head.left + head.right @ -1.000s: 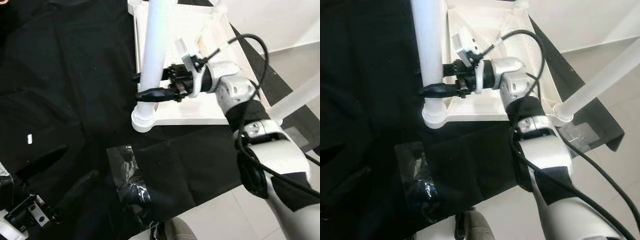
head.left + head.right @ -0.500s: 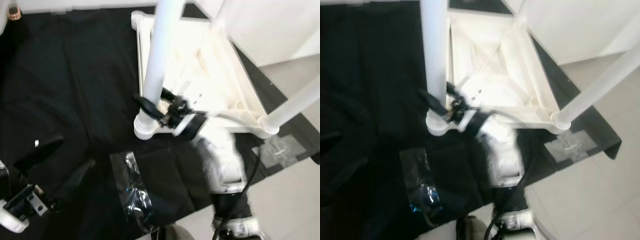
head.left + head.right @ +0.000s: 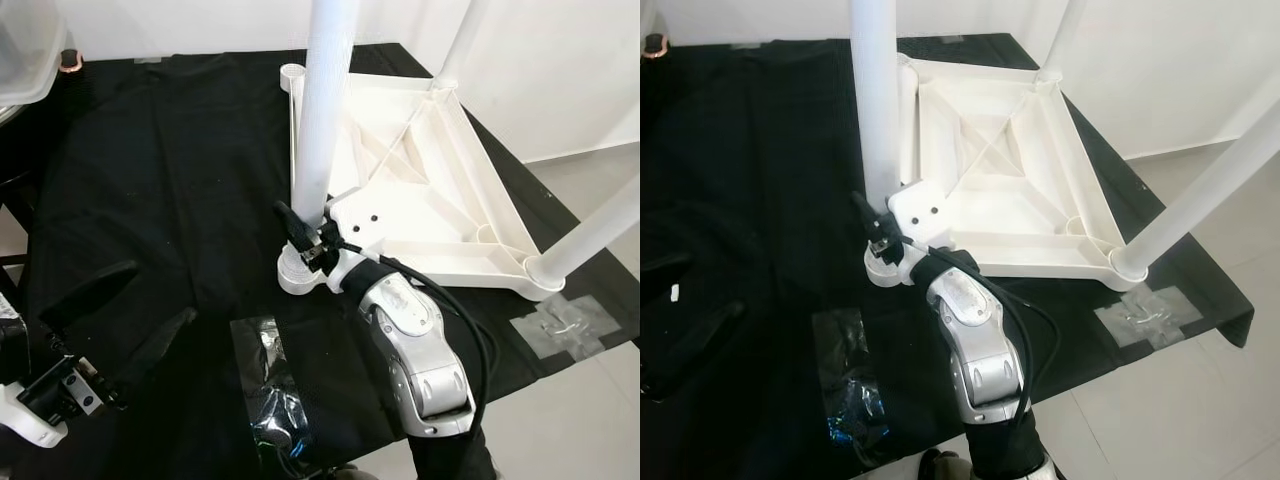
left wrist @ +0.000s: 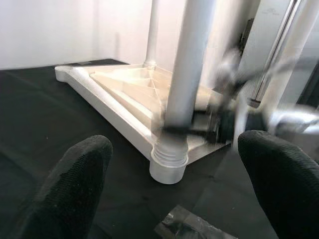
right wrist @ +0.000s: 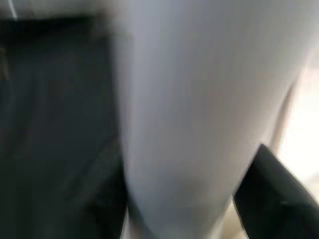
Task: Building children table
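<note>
Down the leg slides the right tool point(image 3: 297, 228), from mid-shaft a second ago to just above the corner socket. Upturned white tabletop point(image 3: 440, 215) lies on the black-draped counter point(image 3: 140, 180); the near leg point(image 3: 325, 110) stands in its corner, tool fingers straddling it, seemingly gripping. Likely seating it. Left tool point(image 3: 120, 315) hovers open, empty.

Right arm: re-oriented on the table leg

Right hand point(image 3: 305, 240) now low on table leg point(image 3: 322, 130), just above its socket, reaching from 5 o'clock; a second ago it gripped higher, forearm coming in from 3 o'clock. Camera has tilted up.
</note>
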`<state>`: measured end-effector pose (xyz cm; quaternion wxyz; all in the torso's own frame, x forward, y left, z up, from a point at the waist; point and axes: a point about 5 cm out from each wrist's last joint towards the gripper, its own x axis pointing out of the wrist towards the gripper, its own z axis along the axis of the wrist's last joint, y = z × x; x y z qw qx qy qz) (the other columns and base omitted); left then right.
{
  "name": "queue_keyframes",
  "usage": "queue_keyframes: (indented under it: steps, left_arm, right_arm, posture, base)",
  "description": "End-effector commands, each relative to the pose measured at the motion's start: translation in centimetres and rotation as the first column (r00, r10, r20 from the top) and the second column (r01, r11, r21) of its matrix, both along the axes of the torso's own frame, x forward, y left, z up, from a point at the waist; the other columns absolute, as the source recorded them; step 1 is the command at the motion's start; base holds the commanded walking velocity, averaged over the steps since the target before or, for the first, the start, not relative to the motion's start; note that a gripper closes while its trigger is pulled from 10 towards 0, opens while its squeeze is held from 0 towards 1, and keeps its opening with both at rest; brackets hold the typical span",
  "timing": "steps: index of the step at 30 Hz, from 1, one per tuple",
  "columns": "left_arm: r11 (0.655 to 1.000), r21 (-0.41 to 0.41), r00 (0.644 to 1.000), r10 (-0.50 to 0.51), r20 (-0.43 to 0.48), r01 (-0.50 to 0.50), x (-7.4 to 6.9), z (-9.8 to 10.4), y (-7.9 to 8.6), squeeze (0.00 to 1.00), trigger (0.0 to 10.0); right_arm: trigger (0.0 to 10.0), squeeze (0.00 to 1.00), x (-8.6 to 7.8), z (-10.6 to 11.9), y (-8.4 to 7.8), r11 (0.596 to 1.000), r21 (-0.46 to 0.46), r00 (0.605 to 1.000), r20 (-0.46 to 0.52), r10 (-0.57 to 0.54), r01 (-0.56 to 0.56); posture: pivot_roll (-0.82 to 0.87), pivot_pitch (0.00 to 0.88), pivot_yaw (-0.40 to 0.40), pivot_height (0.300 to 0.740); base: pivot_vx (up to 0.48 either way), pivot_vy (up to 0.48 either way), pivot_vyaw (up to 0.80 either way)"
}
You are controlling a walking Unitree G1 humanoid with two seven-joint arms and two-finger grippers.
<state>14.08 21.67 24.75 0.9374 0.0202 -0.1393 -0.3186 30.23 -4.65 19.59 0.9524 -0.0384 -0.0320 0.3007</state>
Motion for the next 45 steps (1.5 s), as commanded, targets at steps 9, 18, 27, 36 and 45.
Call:
queue_keyframes:
  steps: [9,18,27,36,45]
  left_arm:
    - [1.0,0.006,1.0,-0.016,-0.02,0.016,-0.2,-0.3,-0.5,0.0,10.0]
    - [1.0,0.005,0.999,-0.007,-0.032,0.007,-0.8,-0.3,-0.7,0.0,10.0]
    - [1.0,0.008,0.999,0.01,-0.038,-0.01,-1.2,-0.2,-0.8,0.0,10.0]
    - [1.0,0.009,0.999,0.013,-0.037,-0.013,-1.1,-0.2,-0.7,0.0,10.0]
    - [1.0,0.009,0.999,0.006,-0.032,-0.006,-0.9,-0.2,-0.6,0.0,10.0]
  right_arm:
    - [10.0,0.99,3.1,5.8,-2.1,0.889,-0.15,0.879,0.15,0.452,-0.432]
    - [10.0,0.0,6.3,10.5,-4.1,0.746,-0.242,0.742,0.126,0.658,-0.62]
    - [0.0,0.0,7.1,13.1,-3.9,0.674,-0.21,0.656,0.155,0.738,-0.708]
    - [0.0,0.0,7.0,12.7,-4.6,0.593,-0.217,0.582,0.118,0.804,-0.775]
    - [0.0,0.0,5.0,7.5,-5.8,0.54,-0.163,0.538,0.06,0.841,-0.826]
  posture:
    - [0.17,0.312,-0.145,0.74]
    - [0.19,0.341,-0.161,0.74]
    - [0.21,0.347,-0.175,0.74]
    - [0.2,0.338,-0.169,0.74]
    - [0.18,0.326,-0.159,0.74]
  base:
    - [0.0,0.0,0.0]
    - [0.0,0.0,0.0]
    - [0.0,0.0,0.0]
    - [0.0,0.0,0.0]
    - [0.0,0.0,0.0]
